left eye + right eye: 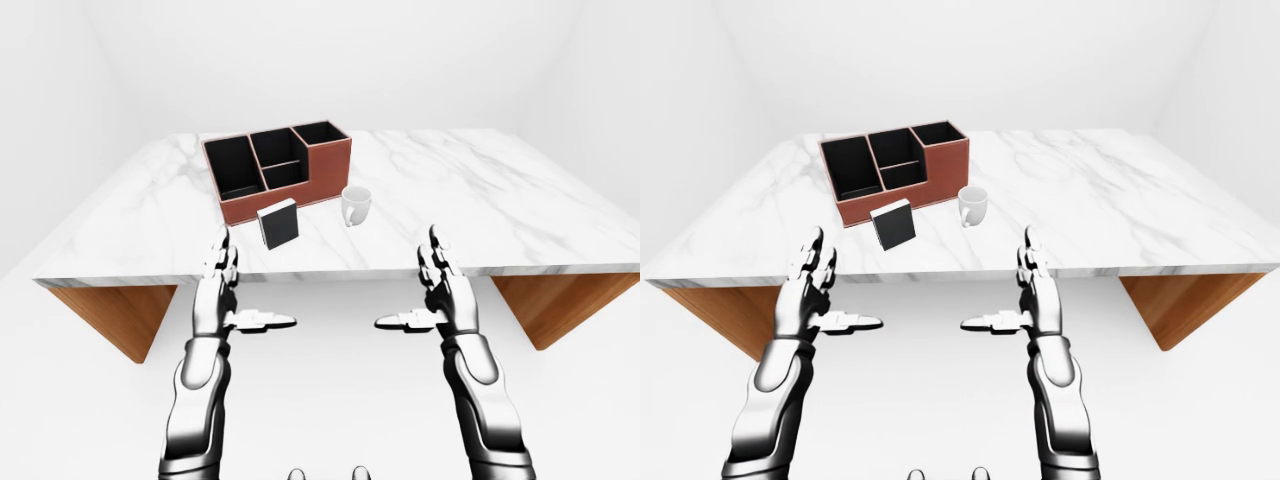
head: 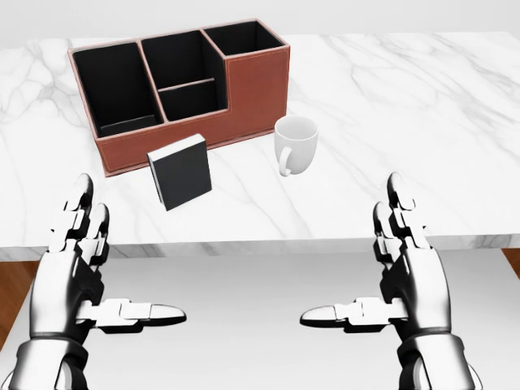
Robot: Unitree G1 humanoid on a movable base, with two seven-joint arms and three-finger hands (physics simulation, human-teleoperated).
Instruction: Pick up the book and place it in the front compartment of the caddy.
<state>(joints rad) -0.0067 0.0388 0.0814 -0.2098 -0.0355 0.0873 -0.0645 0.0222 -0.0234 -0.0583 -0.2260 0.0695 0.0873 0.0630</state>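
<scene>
Left-eye view: I see the book upright on the marble table, just near of the caddy.

Head view: my left hand and right hand are wide open, empty; a mug sits right of the book.

Mug just beside book

head view: up close, angled steeply down at the marble table
eye views: further out, looking over the whole tabletop
shared: caddy, mug, both hands
</scene>
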